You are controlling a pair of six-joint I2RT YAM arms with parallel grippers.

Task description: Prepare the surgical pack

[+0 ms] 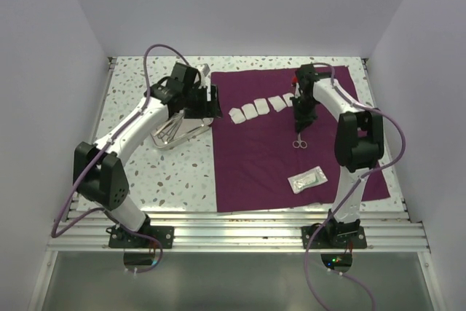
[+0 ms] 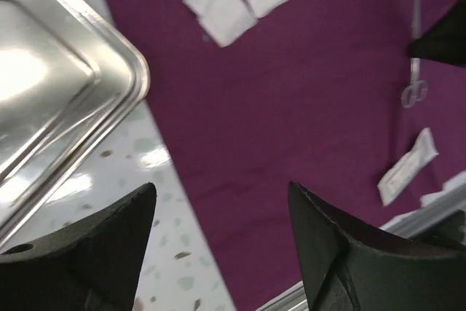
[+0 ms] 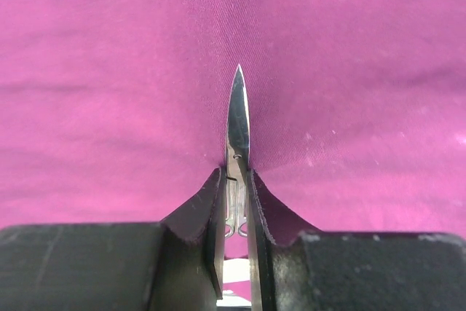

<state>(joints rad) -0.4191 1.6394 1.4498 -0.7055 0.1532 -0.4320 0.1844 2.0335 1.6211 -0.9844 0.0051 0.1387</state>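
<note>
Jaws of the right gripper (image 3: 234, 205) clamp steel scissors (image 3: 238, 114) against the fabric; the left gripper (image 2: 218, 231) stands wide, holding nothing. A speckled table (image 1: 167, 176) bears a deep purple drape (image 1: 255, 165), spread flat, with a steel tray (image 1: 180, 131) just beside its left edge. On the drape lie a row of white gauze squares (image 1: 258, 107) and a pouch (image 1: 306, 180).

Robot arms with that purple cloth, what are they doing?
They are setting out tools for surgery. The right gripper is shut on the scissors, tip against the purple drape. The left gripper hangs open and empty near the steel tray beside the drape. Gauze squares and a pouch lie on the drape.
</note>
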